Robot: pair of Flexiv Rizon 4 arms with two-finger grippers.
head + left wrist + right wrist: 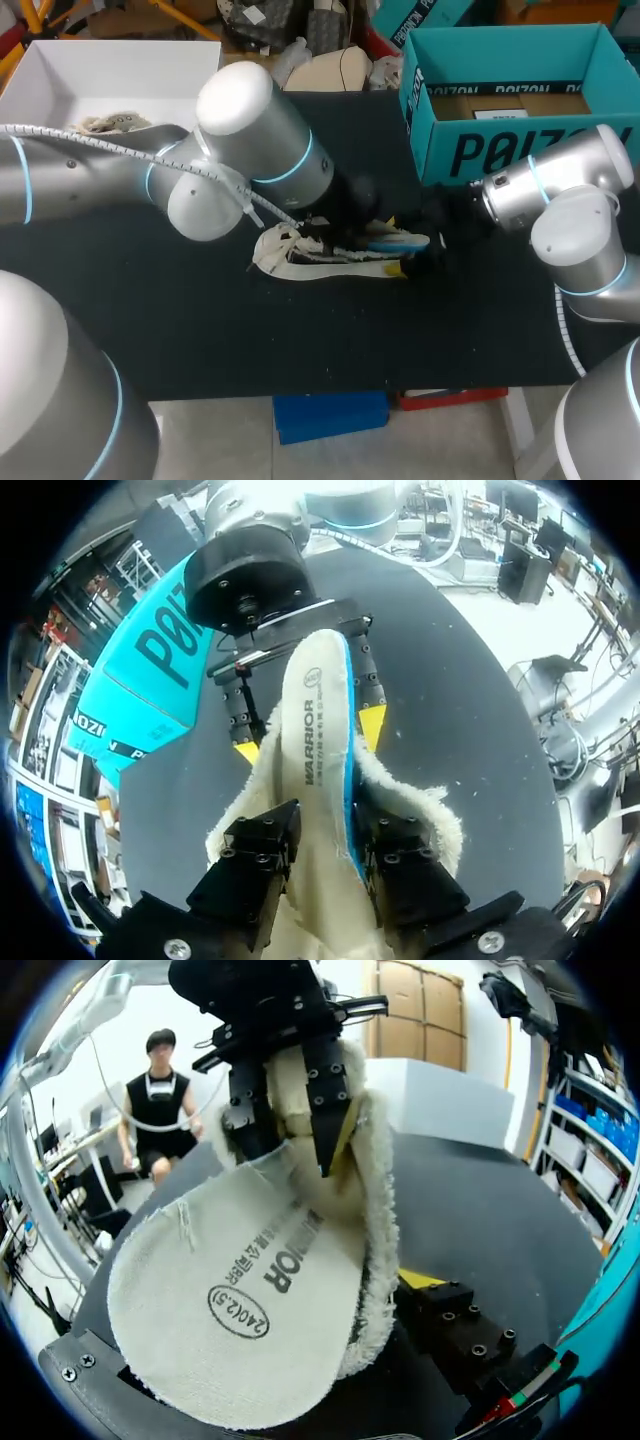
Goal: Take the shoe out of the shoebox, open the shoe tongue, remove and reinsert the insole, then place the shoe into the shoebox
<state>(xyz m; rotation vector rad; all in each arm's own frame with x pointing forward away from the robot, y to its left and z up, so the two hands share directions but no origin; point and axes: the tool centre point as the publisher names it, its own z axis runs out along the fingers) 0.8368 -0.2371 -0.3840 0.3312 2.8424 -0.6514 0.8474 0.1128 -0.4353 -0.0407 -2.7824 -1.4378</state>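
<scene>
Shoe (300,252) lies on the bench (200,330) near the shoebox (520,110), its middle hidden under my arms. Left gripper (326,842) has its fingers clenched on the heel end of the insole (315,720). Right gripper (310,738) straddles the toe end, half covered by it in its own view, so I cannot tell its grip.

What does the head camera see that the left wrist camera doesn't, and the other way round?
Only the head view shows the white box and the left arm. Only the left wrist view shows the print on the insole and the shoe's fluffy lining. Both show the teal shoebox, the insole and the black table.
</scene>
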